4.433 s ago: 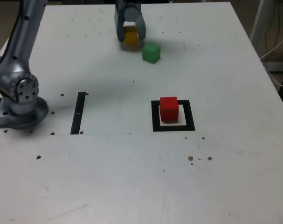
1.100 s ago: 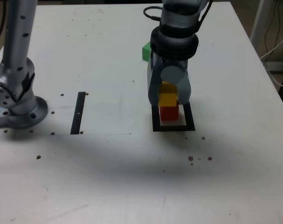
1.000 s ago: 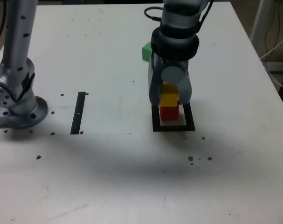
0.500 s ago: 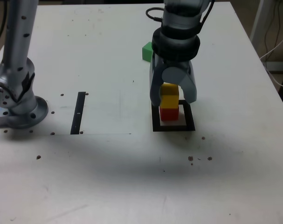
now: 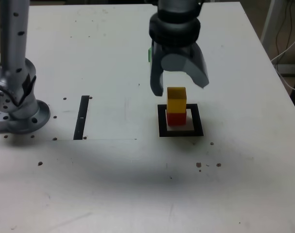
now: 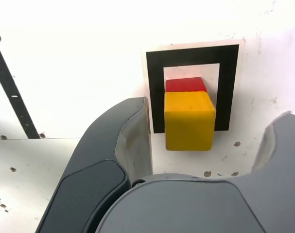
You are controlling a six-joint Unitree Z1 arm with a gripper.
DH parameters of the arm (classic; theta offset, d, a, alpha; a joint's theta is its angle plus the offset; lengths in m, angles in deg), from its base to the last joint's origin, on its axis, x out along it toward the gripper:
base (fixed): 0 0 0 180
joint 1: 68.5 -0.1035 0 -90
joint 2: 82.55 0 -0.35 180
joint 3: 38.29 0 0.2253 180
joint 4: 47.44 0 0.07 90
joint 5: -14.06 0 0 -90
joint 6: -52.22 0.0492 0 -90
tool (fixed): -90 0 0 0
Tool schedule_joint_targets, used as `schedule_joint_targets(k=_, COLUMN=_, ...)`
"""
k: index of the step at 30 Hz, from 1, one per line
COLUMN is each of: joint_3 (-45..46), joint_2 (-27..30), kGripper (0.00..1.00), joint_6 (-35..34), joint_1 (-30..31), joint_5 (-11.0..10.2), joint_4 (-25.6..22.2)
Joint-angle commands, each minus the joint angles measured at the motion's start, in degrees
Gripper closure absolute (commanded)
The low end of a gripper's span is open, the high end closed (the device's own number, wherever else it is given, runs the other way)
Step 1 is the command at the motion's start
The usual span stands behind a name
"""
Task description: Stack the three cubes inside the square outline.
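The pincer (image 5: 179, 86) has let go of the yellow cube (image 5: 176, 99), spread wide and risen above it.

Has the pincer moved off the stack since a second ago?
Yes. The pincer has opened and lifted: its tips, then flanking the yellow cube down near the square outline, now hang above that cube.

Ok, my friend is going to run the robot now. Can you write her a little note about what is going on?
Hand: open, holding nothing, just above the stack.
Yellow cube: sits on the red cube, which stands inside the square outline.
Green cube: on the table behind the arm in the exterior view, mostly hidden.
Done: two cubes are stacked in the outline.
Left: fetch the green cube and set it on the yellow one.
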Motion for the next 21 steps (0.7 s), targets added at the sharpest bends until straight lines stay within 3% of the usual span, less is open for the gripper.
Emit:
schedule_joint_targets(k=1, joint_3=0.0, joint_2=0.8, kGripper=0.01, joint_6=0.4, joint_1=-0.7, joint_5=0.0, joint_4=-0.2)
schedule_joint_targets(k=4, joint_3=0.2, joint_2=1.2, kGripper=0.01, joint_6=2.3, joint_1=-3.2, joint_5=0.2, joint_4=-0.6)
schedule_joint_targets(k=9, joint_3=1.6, joint_2=2.0, kGripper=0.01, joint_6=12.4, joint_1=-12.8, joint_5=0.1, joint_4=-1.8)
schedule_joint_targets(k=17, joint_3=3.0, joint_2=1.1, kGripper=0.01, joint_6=26.7, joint_1=-27.0, joint_5=-5.8, joint_4=1.6)
schedule_joint_targets(k=21, joint_3=2.5, joint_2=-0.4, kGripper=0.0, joint_6=34.1, joint_1=-31.1, joint_5=-6.9, joint_4=3.6)
